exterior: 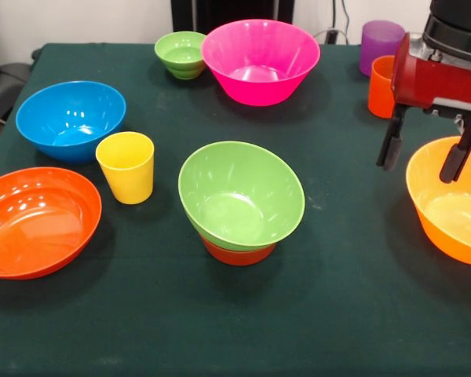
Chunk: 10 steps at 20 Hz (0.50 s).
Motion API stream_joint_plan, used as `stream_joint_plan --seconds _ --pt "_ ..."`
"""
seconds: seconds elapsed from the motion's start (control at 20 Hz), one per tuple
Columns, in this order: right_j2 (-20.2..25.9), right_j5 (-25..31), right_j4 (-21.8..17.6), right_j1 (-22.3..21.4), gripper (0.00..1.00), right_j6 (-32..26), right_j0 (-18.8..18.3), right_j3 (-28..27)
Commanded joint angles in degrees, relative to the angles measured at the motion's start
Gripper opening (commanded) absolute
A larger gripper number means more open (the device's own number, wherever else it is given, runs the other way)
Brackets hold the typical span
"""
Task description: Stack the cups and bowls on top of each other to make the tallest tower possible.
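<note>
We worry that the medium green bowl (242, 196), sitting tilted on the small red-orange bowl (238, 253), could slide off if the next piece lands off-centre on the tower. Our gripper (428, 154) hangs open and empty, its fingers in the air above the left side of the large yellow-orange bowl (449, 203). That bowl lies directly beneath the gripper, well to the side of the green bowl.

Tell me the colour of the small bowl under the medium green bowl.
Red-orange; the small bowl shows best in the front view.
</note>
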Motion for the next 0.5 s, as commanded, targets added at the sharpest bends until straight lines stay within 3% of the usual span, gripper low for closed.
stream_joint_plan --seconds 0.05,0.5 --pt "5.6 -3.5 -1.9 3.1 1.00 2.3 -0.8 4.8" --pt "5.1 -3.2 -2.6 5.7 1.00 2.0 -0.1 2.2"
